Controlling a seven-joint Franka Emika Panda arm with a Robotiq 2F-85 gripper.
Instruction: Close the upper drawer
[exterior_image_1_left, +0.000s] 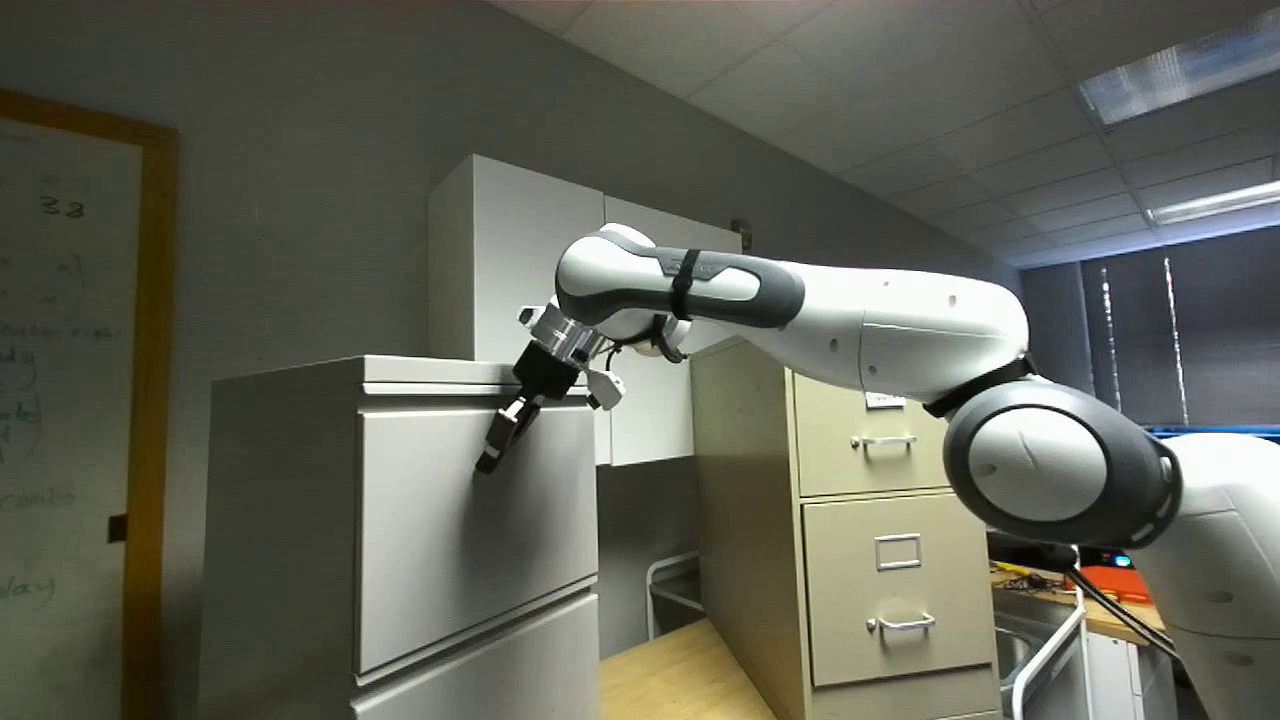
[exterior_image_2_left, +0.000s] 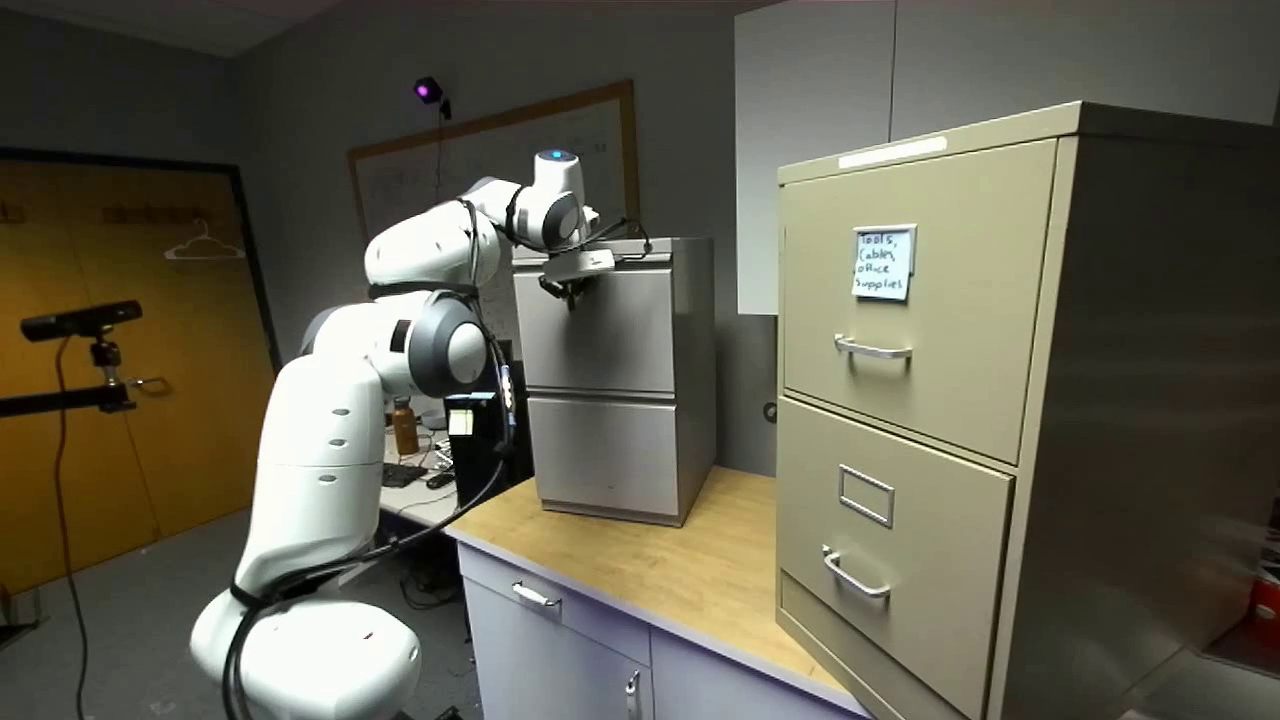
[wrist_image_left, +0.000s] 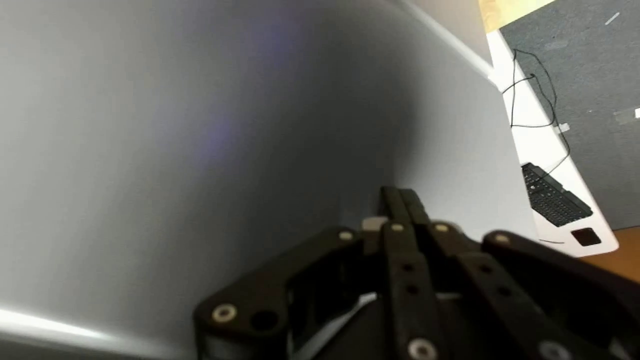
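Note:
The upper drawer (exterior_image_1_left: 430, 540) is a wide, plain light-grey metal front at the top of a grey cabinet. It also shows in an exterior view (exterior_image_2_left: 625, 345), and it fills most of the wrist view (wrist_image_left: 125, 125). Its front looks flush with the cabinet, and its inside is hidden. My gripper (exterior_image_1_left: 487, 464) is in front of the drawer's upper part, pointing down at a slant. It also shows small and dark in an exterior view (exterior_image_2_left: 570, 300). In the wrist view its fingertips (wrist_image_left: 400, 192) are together with nothing between them, at or very near the drawer front. I cannot tell whether they touch.
The shorter lower drawer (exterior_image_2_left: 610, 460) is below in the same cabinet, which stands on a wooden counter (exterior_image_2_left: 720, 540). A beige filing cabinet (exterior_image_2_left: 920, 400) with handles stands beside it. White wall cupboards (exterior_image_1_left: 535, 260) hang behind. A desk with a keyboard (wrist_image_left: 555, 195) lies beyond.

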